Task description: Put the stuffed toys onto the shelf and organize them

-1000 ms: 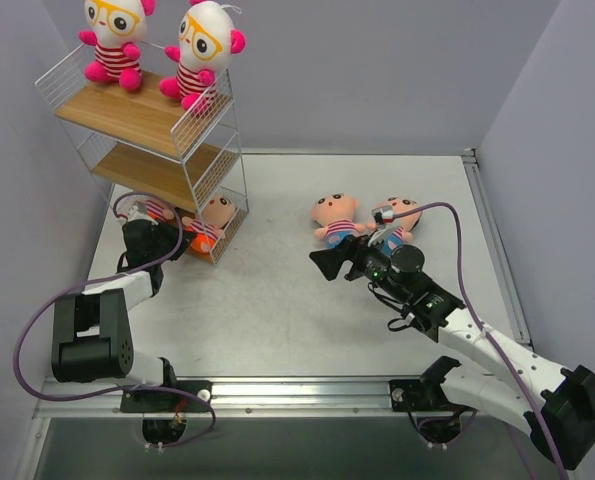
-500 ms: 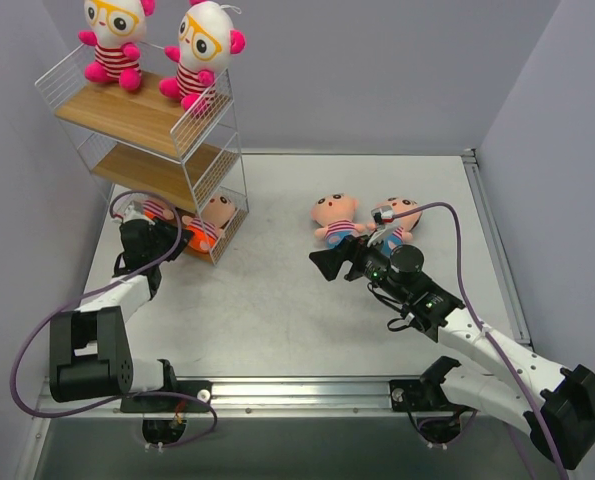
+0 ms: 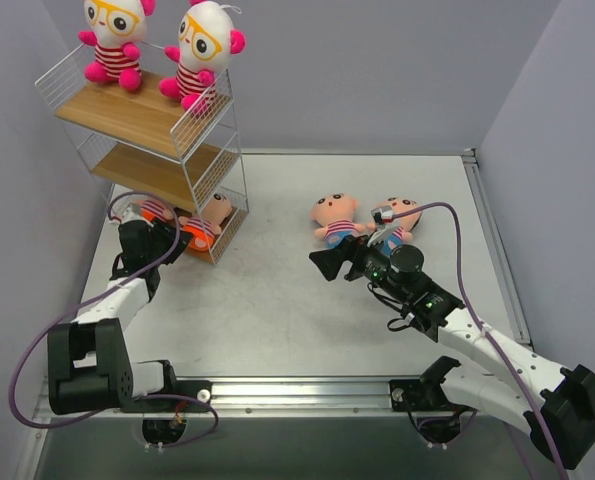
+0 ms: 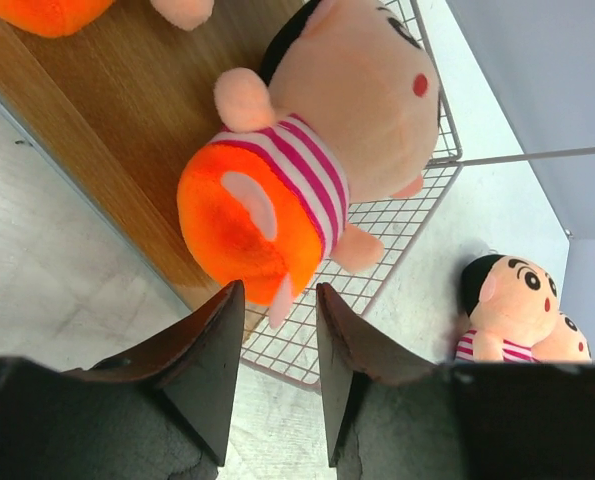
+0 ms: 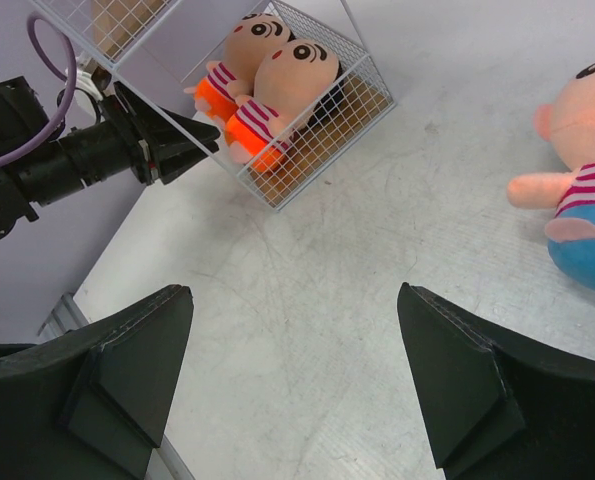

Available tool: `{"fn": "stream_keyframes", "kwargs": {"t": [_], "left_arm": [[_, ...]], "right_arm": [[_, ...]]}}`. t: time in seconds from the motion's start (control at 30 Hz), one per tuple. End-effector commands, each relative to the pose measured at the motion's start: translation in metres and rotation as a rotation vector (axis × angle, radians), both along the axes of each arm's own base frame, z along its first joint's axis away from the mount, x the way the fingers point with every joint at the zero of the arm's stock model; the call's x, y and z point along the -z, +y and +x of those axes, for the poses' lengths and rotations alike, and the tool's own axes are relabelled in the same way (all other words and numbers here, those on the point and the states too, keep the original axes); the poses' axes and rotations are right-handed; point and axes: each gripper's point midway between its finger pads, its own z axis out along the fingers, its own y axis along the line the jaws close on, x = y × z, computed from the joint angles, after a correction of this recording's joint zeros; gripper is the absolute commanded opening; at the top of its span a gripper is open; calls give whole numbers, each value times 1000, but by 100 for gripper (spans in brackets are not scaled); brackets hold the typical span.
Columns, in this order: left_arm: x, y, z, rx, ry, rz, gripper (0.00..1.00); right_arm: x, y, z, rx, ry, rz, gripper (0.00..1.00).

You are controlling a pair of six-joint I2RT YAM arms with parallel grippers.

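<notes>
The shelf [image 3: 142, 122] stands at the back left. Two white-headed stuffed toys [image 3: 114, 35] [image 3: 205, 50] sit on its top board. Two peach toys in orange bottoms [image 3: 212, 215] [image 3: 155, 210] lie on the bottom tier, also in the right wrist view [image 5: 277, 85]. Two peach toys in blue bottoms [image 3: 335, 218] [image 3: 402, 218] lie on the table. My left gripper [image 3: 177, 238] [image 4: 279, 288] is open and empty, its tips just below the nearer orange toy [image 4: 307, 150], whose foot hangs between them. My right gripper [image 3: 322, 262] [image 5: 292, 290] is wide open and empty over the table, beside a blue toy [image 5: 587, 170].
The middle tier's board [image 3: 152, 170] is bare. Wire mesh [image 4: 377, 230] closes the bottom tier's end. Grey walls enclose the table on the left, back and right. A purple cable [image 3: 447, 215] arcs over the right arm.
My left arm's elbow has dropped toward the near edge while its gripper stays at the bottom tier. The right arm and the toys have not moved.
</notes>
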Motion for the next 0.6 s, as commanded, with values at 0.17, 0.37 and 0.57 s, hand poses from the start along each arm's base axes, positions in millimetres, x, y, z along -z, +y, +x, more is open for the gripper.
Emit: {"fn": "stream_keyframes", "kwargs": {"t": [0.17, 0.37, 0.57], "left_arm": [[-21, 14, -16, -74, 1, 38, 53], [-35, 25, -47, -136, 28, 73, 78], [-58, 35, -90, -180, 45, 135, 97]], "right_arm": [[-19, -1, 7, 18, -58, -10, 86], [-12, -12, 24, 100, -26, -115, 86], [-1, -33, 53, 209, 63, -235, 86]]}}
